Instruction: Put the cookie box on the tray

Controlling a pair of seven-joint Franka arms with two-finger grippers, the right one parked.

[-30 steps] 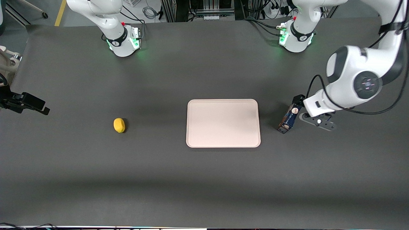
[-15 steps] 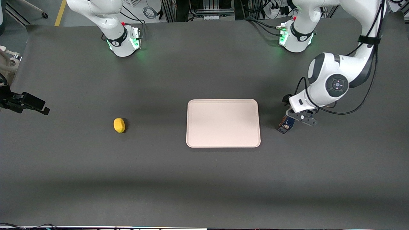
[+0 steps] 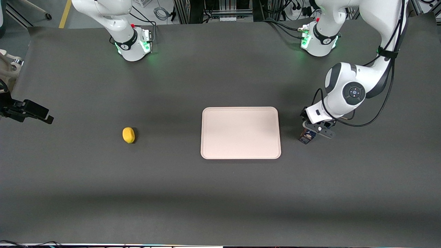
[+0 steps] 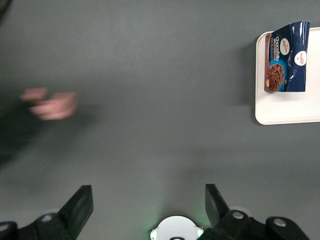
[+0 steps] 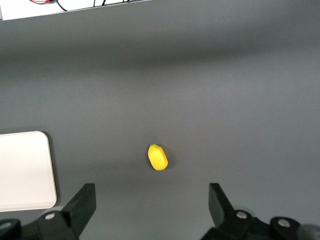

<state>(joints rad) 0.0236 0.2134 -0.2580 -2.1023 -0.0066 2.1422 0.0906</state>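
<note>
Hand point(image 3: 316, 132) spread and gripping nothing hovers directly above small navy cardboard cookie box point(image 3: 305, 138), standing on the bench point(image 3: 206, 199) just beside the flat pale pink rectangular tray point(image 3: 241, 132).

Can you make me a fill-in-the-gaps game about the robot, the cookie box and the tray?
1. The pincer is right at the top of the cookie box, which is dark ____.
2. The cookie box is beside the tray, not yet ____ it.
3. The tray is pale ____.
4. The small lump toward the parked arm's end of the table is ____.

Missing words: blue, on, pink, yellow.
</note>
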